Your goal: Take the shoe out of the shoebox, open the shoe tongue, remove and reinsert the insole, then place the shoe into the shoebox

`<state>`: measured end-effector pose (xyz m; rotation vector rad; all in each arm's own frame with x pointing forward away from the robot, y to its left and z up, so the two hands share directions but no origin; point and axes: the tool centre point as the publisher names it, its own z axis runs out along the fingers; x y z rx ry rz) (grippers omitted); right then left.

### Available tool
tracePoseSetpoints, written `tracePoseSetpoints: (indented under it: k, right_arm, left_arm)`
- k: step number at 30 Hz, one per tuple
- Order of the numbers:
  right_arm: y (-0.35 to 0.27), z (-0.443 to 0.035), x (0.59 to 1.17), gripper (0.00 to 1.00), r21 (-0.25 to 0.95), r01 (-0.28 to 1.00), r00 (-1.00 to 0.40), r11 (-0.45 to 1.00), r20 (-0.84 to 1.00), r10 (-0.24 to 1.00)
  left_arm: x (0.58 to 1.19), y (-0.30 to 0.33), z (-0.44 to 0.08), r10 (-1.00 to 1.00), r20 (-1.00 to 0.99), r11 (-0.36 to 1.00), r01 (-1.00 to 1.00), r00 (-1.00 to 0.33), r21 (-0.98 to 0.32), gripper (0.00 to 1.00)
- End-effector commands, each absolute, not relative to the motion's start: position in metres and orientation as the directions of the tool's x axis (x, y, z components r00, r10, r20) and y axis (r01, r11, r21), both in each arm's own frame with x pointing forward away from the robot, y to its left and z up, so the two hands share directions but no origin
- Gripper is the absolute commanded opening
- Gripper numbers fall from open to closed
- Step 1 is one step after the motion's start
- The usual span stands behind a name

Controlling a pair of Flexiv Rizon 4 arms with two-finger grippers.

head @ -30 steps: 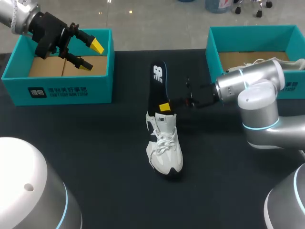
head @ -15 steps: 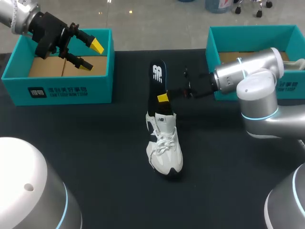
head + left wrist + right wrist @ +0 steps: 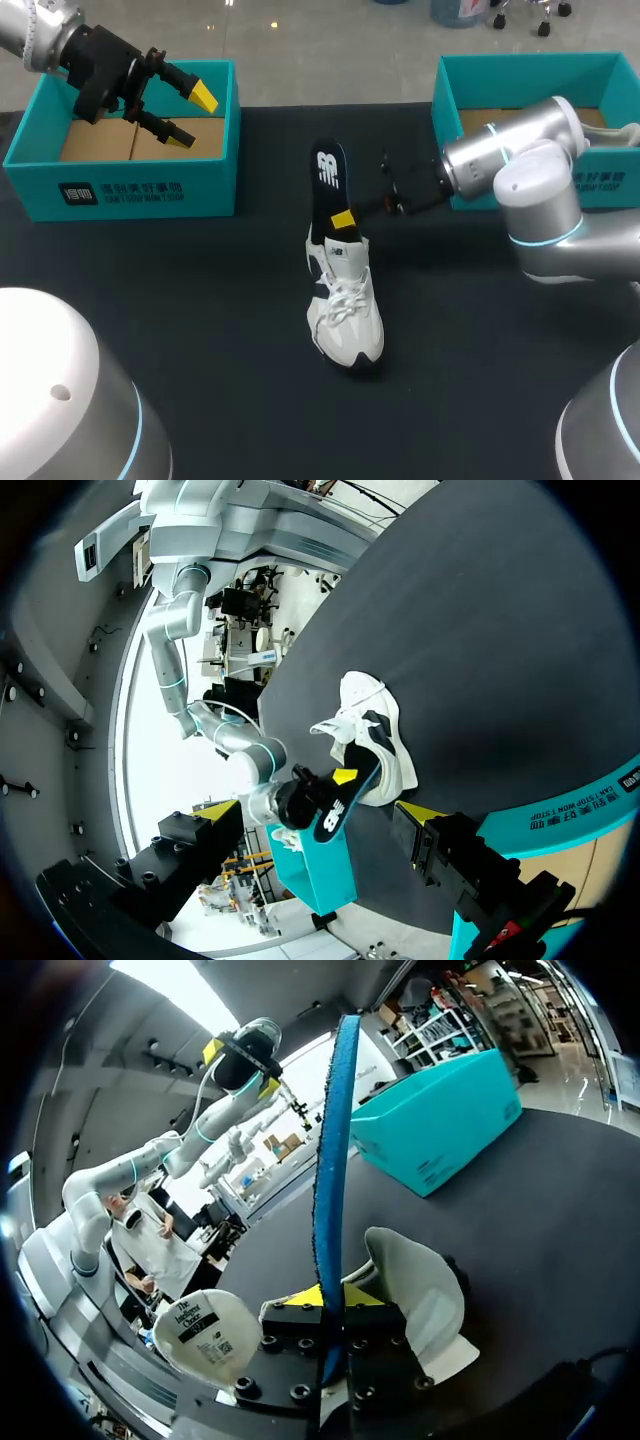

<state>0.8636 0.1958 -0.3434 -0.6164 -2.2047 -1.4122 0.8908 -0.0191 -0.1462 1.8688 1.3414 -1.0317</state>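
Note:
A white shoe [image 3: 346,312] stands on the black table [image 3: 200,300], toe toward me. A black insole [image 3: 326,190] sticks up out of its heel opening, leaning away. My right gripper [image 3: 343,219] comes in from the right and is shut on the insole's lower part, just above the shoe's collar. In the right wrist view the insole [image 3: 333,1150] shows edge-on, pinched between the two fingers, with the shoe [image 3: 420,1295] beside and under them. My left gripper [image 3: 182,112] hangs open over the left teal shoebox [image 3: 140,190], holding nothing. From the left wrist the shoe [image 3: 378,735] and insole [image 3: 336,808] lie far ahead.
A second teal shoebox [image 3: 530,68] stands at the back right, behind my right arm, with something white [image 3: 622,134] inside. The left box has a brown cardboard floor [image 3: 95,142].
My right gripper's fingers have closed on the insole, and its wrist has shifted slightly back. The insole's top has sunk a little. The left arm has not moved.

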Motion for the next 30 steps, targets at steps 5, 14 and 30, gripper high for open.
tracePoseSetpoints:
  k: [5, 14, 30]
  right_arm:
    - [0.194, -0.352, 0.845, 0.0, 0.69, 0.619, -0.773, 0.374, 0.619, 0.138]
    - [0.197, -0.343, 0.85, 0.26, 0.708, 0.601, -0.789, 0.371, 0.598, 0.137]
    - [0.205, -0.339, 0.872, 0.0, 0.705, 0.564, -0.791, 0.43, 0.61, 0.038]
  left_arm:
    - [0.891, -0.019, -0.146, 0.48, -0.858, -0.301, 0.953, 0.184, 0.036, 1.0]
    - [0.891, -0.019, -0.146, 0.48, -0.858, -0.301, 0.953, 0.184, 0.036, 1.0]
    - [0.891, -0.019, -0.146, 0.48, -0.858, -0.301, 0.953, 0.184, 0.036, 1.0]
